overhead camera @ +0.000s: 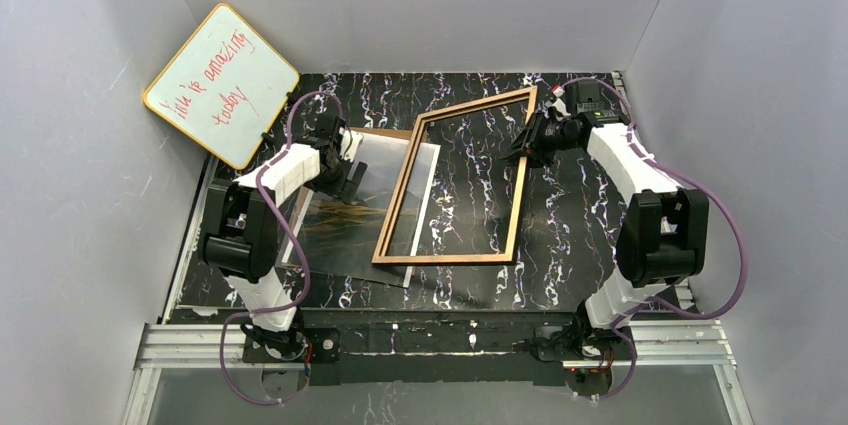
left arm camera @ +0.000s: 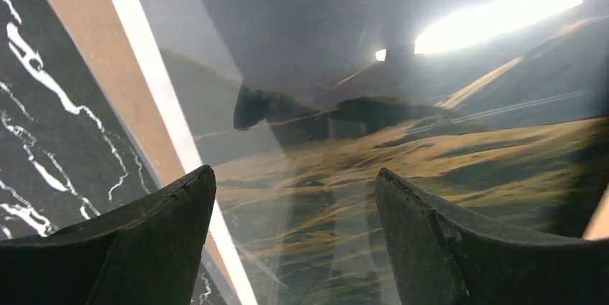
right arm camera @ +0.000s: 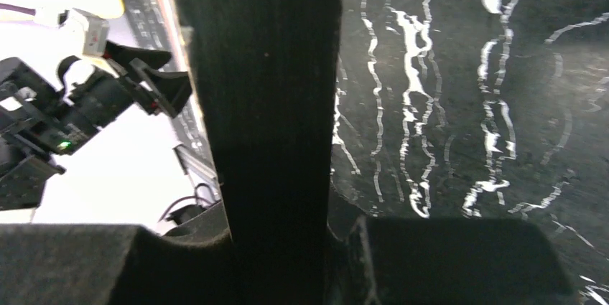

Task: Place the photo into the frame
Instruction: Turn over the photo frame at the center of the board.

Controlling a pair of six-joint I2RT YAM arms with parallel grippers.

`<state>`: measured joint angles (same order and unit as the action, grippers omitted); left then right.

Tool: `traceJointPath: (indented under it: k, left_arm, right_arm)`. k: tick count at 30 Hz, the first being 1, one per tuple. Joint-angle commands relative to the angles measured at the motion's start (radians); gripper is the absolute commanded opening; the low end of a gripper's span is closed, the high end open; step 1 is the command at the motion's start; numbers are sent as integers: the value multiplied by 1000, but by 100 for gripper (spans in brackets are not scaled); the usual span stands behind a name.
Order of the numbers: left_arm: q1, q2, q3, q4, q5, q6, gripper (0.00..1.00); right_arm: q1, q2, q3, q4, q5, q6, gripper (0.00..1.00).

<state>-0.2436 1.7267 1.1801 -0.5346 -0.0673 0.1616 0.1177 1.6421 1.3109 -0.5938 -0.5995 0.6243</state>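
Your left jaws stand open just over the photo (overhead camera: 340, 223), with nothing between them. Your right jaws are clamped on the right rail of the frame (right arm camera: 266, 104), which overlaps the photo's right side on the table (overhead camera: 560, 245).

Bar of the frame (right arm camera: 269, 104) upright between the right fingers (right arm camera: 79, 265), white-veined black tabletop (right arm camera: 467, 68) beyond.

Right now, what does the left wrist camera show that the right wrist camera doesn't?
Left wrist only: the photo lying flat on a brown board, below the open left gripper. Right wrist only: the right gripper clamped on the bar of the frame. Both: the black marbled table.
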Motion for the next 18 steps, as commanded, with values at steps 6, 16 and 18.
traceJointPath:
  k: [6, 16, 18]
  left_arm:
    - [-10, -3, -100, 76, -176, 123, 77]
    - [-15, -3, -138, 109, -226, 150, 76]
    - [-16, -12, -144, 110, -221, 151, 76]
  right_arm:
    - [-5, 30, 18, -152, 296, -202, 21]
    - [-6, 91, -70, -100, 427, -211, 32]
    - [-6, 107, -84, -88, 437, -210, 33]
